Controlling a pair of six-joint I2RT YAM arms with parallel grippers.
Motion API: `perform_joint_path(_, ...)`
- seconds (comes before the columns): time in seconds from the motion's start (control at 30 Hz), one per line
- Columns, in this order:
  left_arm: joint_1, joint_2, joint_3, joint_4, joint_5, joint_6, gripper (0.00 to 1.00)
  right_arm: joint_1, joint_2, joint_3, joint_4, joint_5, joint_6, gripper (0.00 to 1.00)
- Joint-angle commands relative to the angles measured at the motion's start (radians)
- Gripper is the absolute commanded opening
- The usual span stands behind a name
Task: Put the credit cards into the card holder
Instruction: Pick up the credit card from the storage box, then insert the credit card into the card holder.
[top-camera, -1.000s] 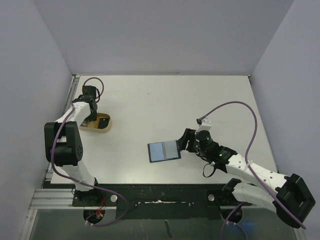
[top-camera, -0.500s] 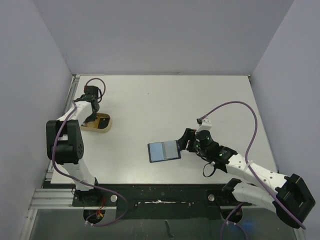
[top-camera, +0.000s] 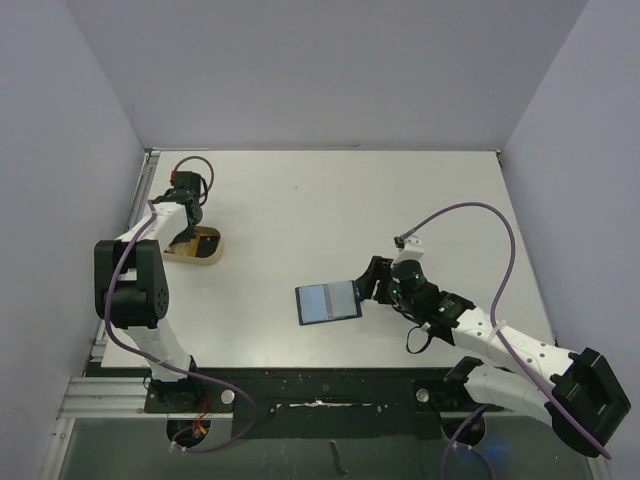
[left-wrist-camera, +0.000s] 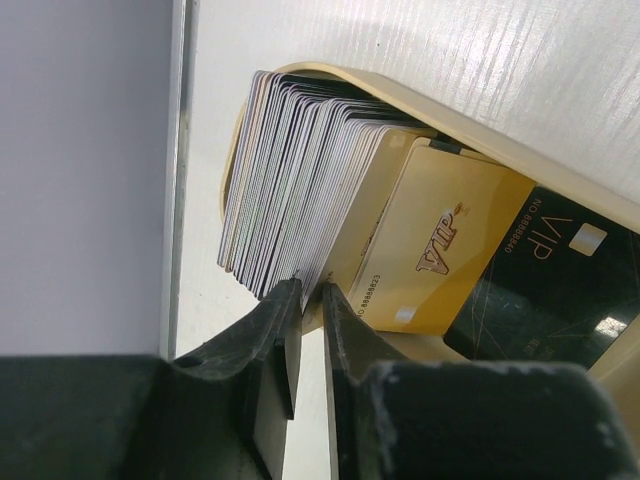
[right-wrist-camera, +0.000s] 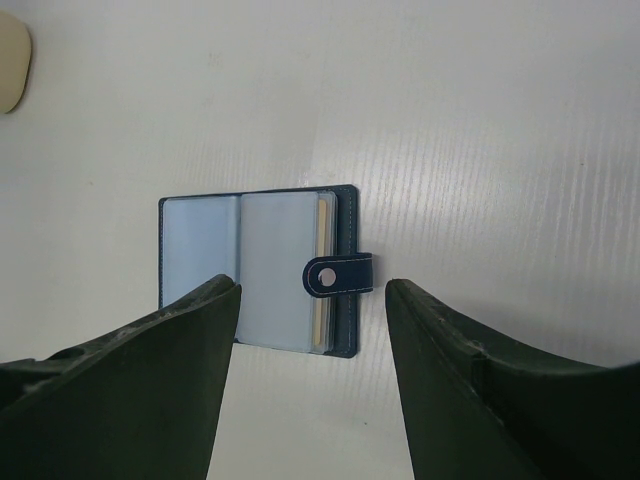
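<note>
Left claw nearly together (right claw wide)

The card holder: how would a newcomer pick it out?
On the white table, look toward the near edge, just in front of the right gripper. The card holder lies open and flat there: dark blue cover, pale blue pockets, a snap tab, unlike the beige tray at far left.

Setting: robotics lab test cell. Two white-and-black arms, the left arm and the right arm, are bolted to a dark base rail at the near edge of a white table. Plain pale lavender partition walls box the table in on three sides. Aluminium extrusion frame at lower left. Purple cables loop loose off both arms.
</note>
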Motion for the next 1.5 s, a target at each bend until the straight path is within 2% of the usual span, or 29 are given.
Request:
perform_joint_path(0.0,-0.006,-0.026,0.054,0.002,-0.038,0.012,0.10,-0.006,-0.004,0.000,0.057,0.002,-0.010,0.61)
perform_joint_path(0.27,-0.023,-0.042,0.061,-0.010,-0.051,0.006,0.08,-0.006,-0.005,0.000,0.056,-0.003,-0.007,0.61)
perform_joint_path(0.6,-0.035,-0.067,0.081,-0.052,-0.015,-0.017,0.00,-0.006,-0.001,0.002,0.054,-0.009,0.001,0.61)
perform_joint_path(0.9,-0.071,-0.133,0.097,-0.124,0.043,-0.076,0.00,-0.005,0.004,0.039,0.008,-0.018,-0.009,0.61)
perform_joint_path(1.13,-0.089,-0.210,0.101,-0.164,0.037,-0.104,0.00,-0.004,-0.006,0.060,-0.027,0.004,0.006,0.61)
perform_joint_path(1.3,-0.092,-0.290,0.098,-0.160,0.141,-0.117,0.00,-0.004,-0.005,0.096,-0.068,0.025,0.001,0.61)
perform_joint_path(1.47,-0.091,-0.379,0.062,-0.136,0.334,-0.140,0.00,-0.003,0.002,0.122,-0.096,0.033,-0.006,0.61)
